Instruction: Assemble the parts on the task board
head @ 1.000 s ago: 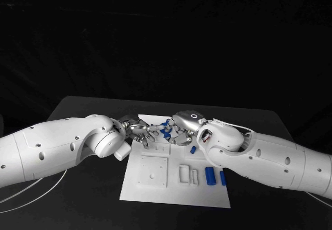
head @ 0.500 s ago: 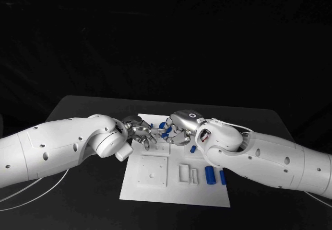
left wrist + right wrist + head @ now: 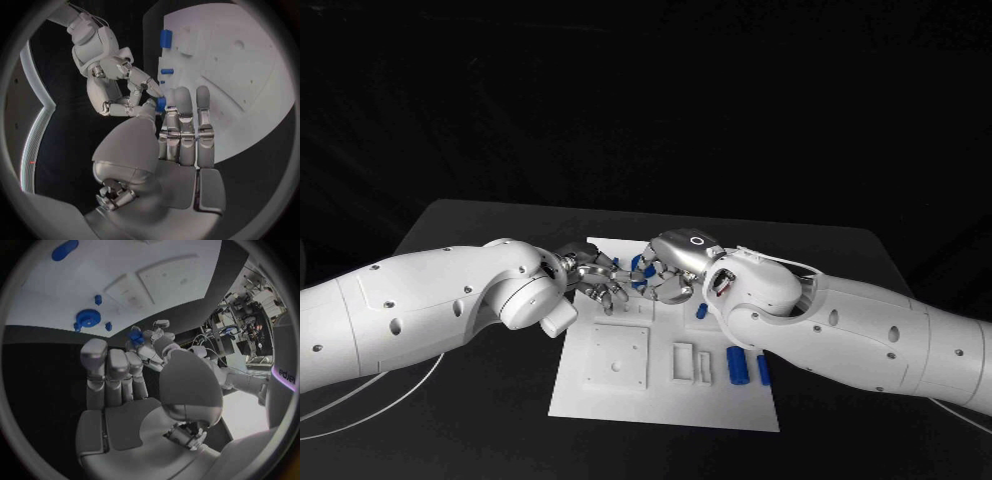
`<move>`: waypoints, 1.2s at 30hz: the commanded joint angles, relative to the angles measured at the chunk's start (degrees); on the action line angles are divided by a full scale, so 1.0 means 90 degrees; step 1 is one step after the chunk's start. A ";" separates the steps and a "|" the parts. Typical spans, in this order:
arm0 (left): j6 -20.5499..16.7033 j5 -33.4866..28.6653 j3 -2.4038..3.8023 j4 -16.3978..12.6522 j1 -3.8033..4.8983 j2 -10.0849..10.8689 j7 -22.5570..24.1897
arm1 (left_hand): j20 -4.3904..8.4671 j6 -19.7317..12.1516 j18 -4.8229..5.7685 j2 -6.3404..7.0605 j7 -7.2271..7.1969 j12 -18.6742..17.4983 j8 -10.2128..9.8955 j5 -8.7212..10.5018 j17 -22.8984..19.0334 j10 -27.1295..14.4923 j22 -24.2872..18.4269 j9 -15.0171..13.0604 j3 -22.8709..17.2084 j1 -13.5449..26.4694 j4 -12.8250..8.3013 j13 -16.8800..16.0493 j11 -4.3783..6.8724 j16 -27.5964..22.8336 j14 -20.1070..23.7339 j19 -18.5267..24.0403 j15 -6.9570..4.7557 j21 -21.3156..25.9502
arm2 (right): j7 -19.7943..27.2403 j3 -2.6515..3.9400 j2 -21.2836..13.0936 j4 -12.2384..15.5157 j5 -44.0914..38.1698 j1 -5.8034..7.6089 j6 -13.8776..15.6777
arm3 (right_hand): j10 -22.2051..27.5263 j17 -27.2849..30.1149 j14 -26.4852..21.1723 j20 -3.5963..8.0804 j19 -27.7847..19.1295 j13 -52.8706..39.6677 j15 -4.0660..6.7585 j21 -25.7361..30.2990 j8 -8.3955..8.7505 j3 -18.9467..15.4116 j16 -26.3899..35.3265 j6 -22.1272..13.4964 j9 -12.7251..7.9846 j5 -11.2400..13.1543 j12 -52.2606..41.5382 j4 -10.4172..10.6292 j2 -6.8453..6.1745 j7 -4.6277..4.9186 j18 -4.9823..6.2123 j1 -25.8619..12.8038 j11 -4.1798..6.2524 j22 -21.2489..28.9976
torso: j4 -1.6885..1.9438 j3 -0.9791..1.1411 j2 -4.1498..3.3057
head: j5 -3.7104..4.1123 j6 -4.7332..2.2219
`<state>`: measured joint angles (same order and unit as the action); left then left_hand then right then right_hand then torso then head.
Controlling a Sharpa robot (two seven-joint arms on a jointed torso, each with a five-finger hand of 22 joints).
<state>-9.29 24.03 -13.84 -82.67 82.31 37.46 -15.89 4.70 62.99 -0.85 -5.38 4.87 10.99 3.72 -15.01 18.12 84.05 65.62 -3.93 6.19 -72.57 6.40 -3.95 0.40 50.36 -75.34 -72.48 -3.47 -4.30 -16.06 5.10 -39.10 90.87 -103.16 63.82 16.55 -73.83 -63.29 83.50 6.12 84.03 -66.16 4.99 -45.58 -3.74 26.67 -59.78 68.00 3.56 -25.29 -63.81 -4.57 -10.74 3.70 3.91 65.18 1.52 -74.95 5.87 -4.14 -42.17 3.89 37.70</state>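
Left robot hand (image 3: 596,277): I see it over the board's far edge, fingers meeting the right one's on a small blue part (image 3: 160,104); whose grip holds it, I cannot tell.
Board (image 3: 625,400): white, mid-desk (image 3: 473,225).
Right robot hand (image 3: 668,270): fingertips on the same part.
Loose parts (image 3: 737,362): two blue cylinders on the board's right side.
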 commanded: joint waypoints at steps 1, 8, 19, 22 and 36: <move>0.0183 -0.0061 0.0005 -0.0011 -0.0002 -0.0019 0.0149 | 0.0004 0.0052 0.0091 0.0009 -0.0021 -0.0035 0.0011 -0.0025 0.0014 0.0170 0.0011 0.0005 -0.0012 -0.0088 -0.0046 0.0005 0.0015 0.0045 0.0012 0.0046 -0.0017 0.0013 | 0.0023 0.0003 0.0015 0.0010 -0.0010 -0.0003 -0.0014 | -0.0021 0.0004 -0.0008 0.0049 0.0243 0.0007 0.0046 -0.0010 0.0021 0.0016 0.0040 0.0032 0.0004 0.0004 0.0043 0.0030 -0.0005 -0.0002 0.0006 0.0053 0.0012 -0.0610 | 0.0003 -0.0003 0.0000 | 0.0002 0.0003; 0.0211 -0.0119 0.0005 -0.0009 -0.0002 -0.0022 0.0176 | 0.0013 0.0154 0.0094 0.0024 -0.0050 -0.0060 0.0020 -0.0061 0.0038 0.0185 0.0043 -0.0003 0.0001 -0.0132 -0.0072 0.0006 0.0027 0.0098 0.0011 0.0046 -0.0029 0.0007 | 0.0019 0.0003 0.0031 -0.0003 -0.0009 -0.0003 -0.0023 | -0.0016 0.0014 -0.0010 0.0049 0.0243 0.0013 0.0046 0.0000 0.0022 0.0013 0.0049 0.0034 0.0004 0.0018 0.0051 0.0032 -0.0001 -0.0003 0.0007 0.0059 0.0012 -0.0609 | 0.0003 0.0003 -0.0001 | 0.0012 0.0016; 0.0202 -0.0235 0.0005 -0.0004 -0.0002 -0.0015 0.0258 | 0.0057 0.0559 0.0094 -0.0227 -0.0212 -0.0076 0.0067 -0.0836 0.0147 0.0246 0.0227 -0.0228 -0.0338 -0.0561 -0.0467 0.0008 0.0088 0.0339 0.0032 0.0058 -0.0081 -0.0035 | 0.0034 0.0003 0.0039 -0.0014 -0.0016 -0.0003 -0.0045 | -0.0013 0.0020 -0.0011 0.0049 0.0242 0.0013 0.0045 0.0005 0.0022 0.0020 0.0055 0.0030 0.0004 0.0020 0.0053 0.0035 0.0002 -0.0001 0.0007 0.0062 0.0013 -0.0608 | 0.0002 0.0003 0.0000 | 0.0018 0.0028; 0.0153 -0.0257 0.0006 0.0002 -0.0002 -0.0012 0.0301 | 0.0083 0.0684 0.0094 -0.0284 -0.0264 -0.0027 0.0109 -0.1010 0.0194 0.0264 0.0422 -0.0572 -0.0489 -0.0596 -0.0678 0.0005 0.0112 0.0462 0.0060 0.0083 -0.0104 -0.0084 | 0.0038 0.0003 0.0037 -0.0018 0.0000 -0.0003 -0.0060 | -0.0013 0.0020 -0.0011 0.0049 0.0242 0.0013 0.0045 0.0005 0.0022 0.0020 0.0055 0.0030 0.0004 0.0020 0.0053 0.0035 0.0002 -0.0001 0.0007 0.0062 0.0013 -0.0608 | 0.0001 0.0004 0.0000 | 0.0017 0.0031; 0.0173 -0.0446 0.0006 0.0031 -0.0002 -0.0017 0.0446 | 0.0159 0.0859 0.0094 -0.0196 -0.0524 0.0764 0.0432 -0.1720 0.0355 0.0263 0.1101 -0.3273 -0.1023 0.0112 -0.1098 -0.0107 0.0269 0.1130 0.0115 0.0067 -0.0222 -0.0064 | 0.0074 0.0003 0.0038 -0.0038 0.0006 -0.0004 0.0014 | 0.0013 0.0046 -0.0017 0.0043 0.0235 0.0029 0.0036 0.0050 0.0023 0.0038 0.0082 -0.0067 0.0001 0.0037 0.0078 0.0031 -0.0016 0.0028 0.0015 0.0065 -0.0004 -0.0600 | -0.0003 0.0008 0.0002 | 0.0021 0.0051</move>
<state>-8.56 21.43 -13.91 -82.18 82.23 37.48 -13.67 5.86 67.54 -0.85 -7.25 3.56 17.35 4.27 -30.22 21.23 84.02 74.92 -7.49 -2.58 -72.12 -3.31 -4.80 2.51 60.20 -74.11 -71.97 -5.13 -5.19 -15.78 5.17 -38.79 90.61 -102.77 63.87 16.64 -73.82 -62.92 83.50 6.12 84.03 -65.95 4.98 -45.32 -3.54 26.82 -59.34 67.73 3.52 -25.29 -63.32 -4.43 -10.74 3.96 3.91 65.17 1.52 -74.93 5.85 -4.07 -42.17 4.07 38.13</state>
